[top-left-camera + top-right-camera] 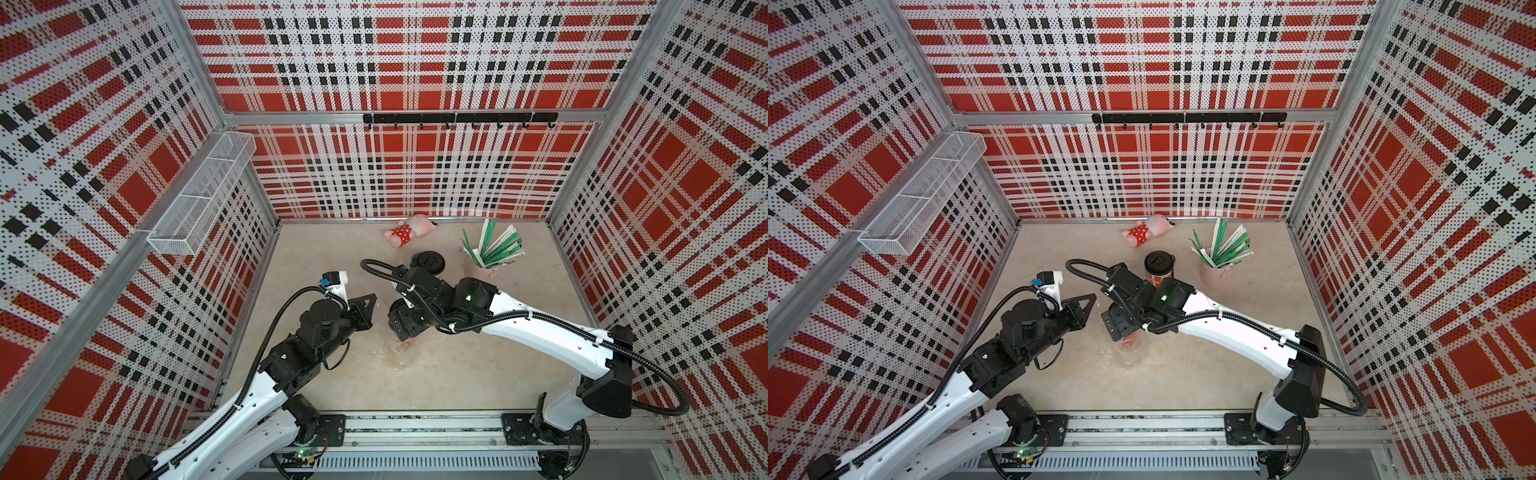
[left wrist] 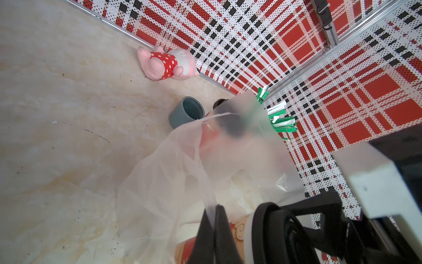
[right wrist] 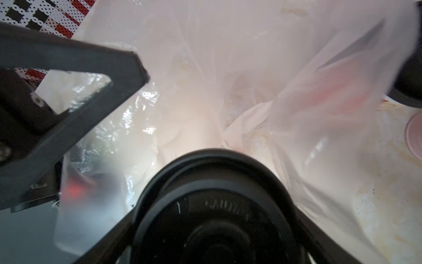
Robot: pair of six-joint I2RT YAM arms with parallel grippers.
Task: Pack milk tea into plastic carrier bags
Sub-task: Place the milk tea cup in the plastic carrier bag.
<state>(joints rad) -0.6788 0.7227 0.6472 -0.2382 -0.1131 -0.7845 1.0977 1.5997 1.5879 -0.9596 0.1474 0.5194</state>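
Note:
My left gripper [image 2: 215,206] is shut on the rim of the thin clear plastic carrier bag [image 2: 171,171], with film pinched between its fingers. In the right wrist view the same bag [image 3: 228,68] spreads open ahead, and the left gripper [image 3: 137,68] holds its edge. My right gripper [image 3: 214,228] is shut on a red milk tea cup [image 2: 237,230] by its black lid [image 3: 214,201], at the bag's mouth. In both top views the right gripper [image 1: 1121,328] hides most of that cup. A second milk tea cup [image 1: 1159,266] stands behind the right wrist.
A grey-blue cup [image 2: 186,112] sits near the standing cup. A pink cup of green-white straws [image 1: 1219,262] is at the back right. A pink plush toy [image 1: 1144,232] lies by the back wall. A white mesh basket [image 1: 199,195] hangs on the left wall.

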